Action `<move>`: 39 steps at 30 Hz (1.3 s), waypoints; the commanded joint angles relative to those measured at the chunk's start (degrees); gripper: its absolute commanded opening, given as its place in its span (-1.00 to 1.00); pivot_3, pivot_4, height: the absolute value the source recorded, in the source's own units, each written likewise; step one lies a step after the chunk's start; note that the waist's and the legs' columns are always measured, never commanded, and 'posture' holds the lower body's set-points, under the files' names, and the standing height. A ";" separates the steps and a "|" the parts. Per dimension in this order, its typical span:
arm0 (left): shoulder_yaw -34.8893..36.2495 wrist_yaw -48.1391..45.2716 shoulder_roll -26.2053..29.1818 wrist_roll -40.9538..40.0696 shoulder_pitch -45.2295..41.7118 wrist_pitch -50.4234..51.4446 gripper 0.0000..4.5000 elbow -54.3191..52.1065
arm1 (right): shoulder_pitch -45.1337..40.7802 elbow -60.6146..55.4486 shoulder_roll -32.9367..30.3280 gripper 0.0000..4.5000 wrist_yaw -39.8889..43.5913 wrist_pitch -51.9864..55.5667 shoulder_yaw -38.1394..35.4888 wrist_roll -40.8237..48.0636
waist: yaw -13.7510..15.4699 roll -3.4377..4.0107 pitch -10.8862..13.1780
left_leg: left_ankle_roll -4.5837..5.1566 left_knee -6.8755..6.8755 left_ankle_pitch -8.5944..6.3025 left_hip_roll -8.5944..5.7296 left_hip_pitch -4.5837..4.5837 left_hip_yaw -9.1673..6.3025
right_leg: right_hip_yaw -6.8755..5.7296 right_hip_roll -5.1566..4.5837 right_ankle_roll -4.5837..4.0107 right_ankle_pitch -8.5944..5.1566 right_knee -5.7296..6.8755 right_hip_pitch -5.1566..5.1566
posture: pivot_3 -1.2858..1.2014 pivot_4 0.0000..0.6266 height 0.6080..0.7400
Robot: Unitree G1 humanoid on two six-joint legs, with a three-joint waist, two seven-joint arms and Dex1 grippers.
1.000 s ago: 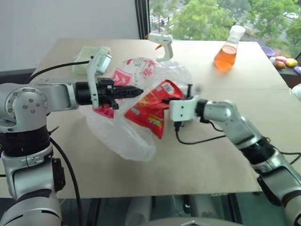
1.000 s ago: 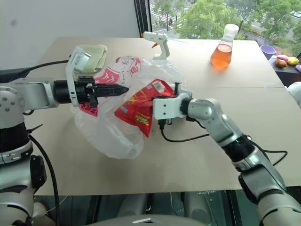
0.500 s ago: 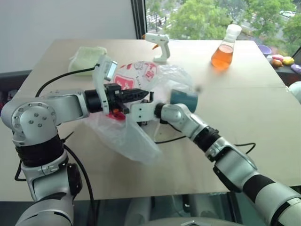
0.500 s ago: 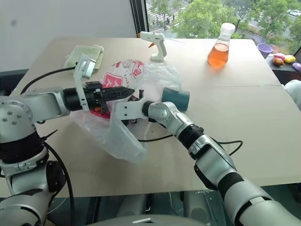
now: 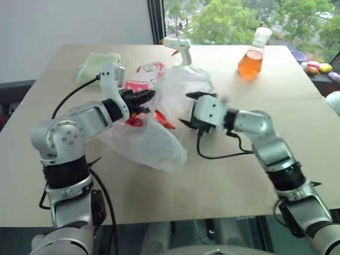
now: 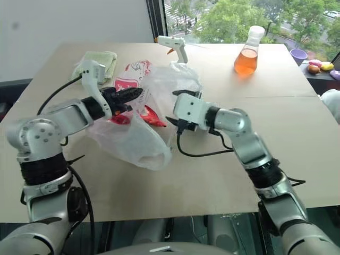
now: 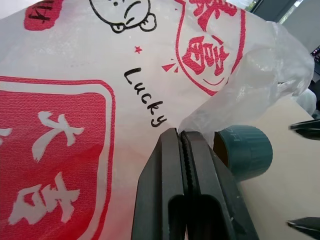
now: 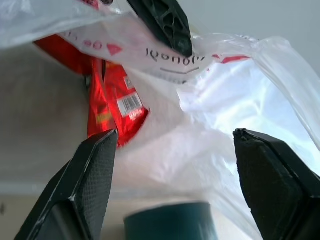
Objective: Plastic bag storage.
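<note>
The plastic bag (image 5: 151, 146), crinkly white film with red print, lies spread on the table, its upper edge raised. My left gripper (image 5: 142, 98) is shut on that raised edge; the left wrist view has the gripper (image 7: 181, 134) pressed together against the printed film (image 7: 75, 100). A red snack packet (image 5: 162, 121) lies inside the bag, seen through the film and past the bag's mouth (image 8: 112, 95). Just right of the bag's opening, my right gripper (image 6: 175, 107) is open with nothing between its fingers (image 8: 95, 165).
A teal cylinder (image 7: 243, 150) lies on its side beside the bag close to the right gripper. A white glue gun (image 5: 180, 50), a flask of orange liquid (image 5: 254, 56) and a pale green cloth (image 5: 98, 66) sit along the far side. A black cable (image 5: 218, 155) trails on the table.
The right gripper, earlier shut on the red packet, pushed it into the bag, then drew back to the right and opened. The packet stays in the bag. The left gripper edged forward, still shut.
</note>
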 commanded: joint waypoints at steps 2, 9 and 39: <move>-1.45 -0.51 0.02 1.26 -1.89 -2.71 -1.00 -1.02 | -7.00 11.12 6.60 0.64 -13.75 5.75 1.13 -9.07 | -0.09 0.00 0.00 | -0.05 0.00 0.05 0.02 0.07 0.11 | 0.10 0.02 -0.04 0.04 0.03 0.00 | 0.03 -0.52 0.98; -0.99 -0.05 -0.02 1.13 -1.29 -2.46 -1.00 -2.00 | -9.77 16.90 12.14 0.64 -19.01 10.60 5.63 -15.13 | 0.41 -0.01 -0.01 | -0.10 -0.04 0.08 -0.04 -0.23 0.01 | 0.08 -0.03 -0.12 0.10 0.03 -0.23 | 0.03 -0.52 0.98; -2.74 -3.33 0.02 1.19 -2.08 -3.39 -1.00 -1.88 | 7.55 -9.05 -11.97 -1.00 -8.75 16.47 -0.41 -23.67 | 1.43 -0.06 -0.05 | -0.20 0.05 0.17 -0.10 -0.75 -0.19 | -0.24 -0.11 -0.12 0.10 -0.03 -0.53 | 0.03 -0.52 0.98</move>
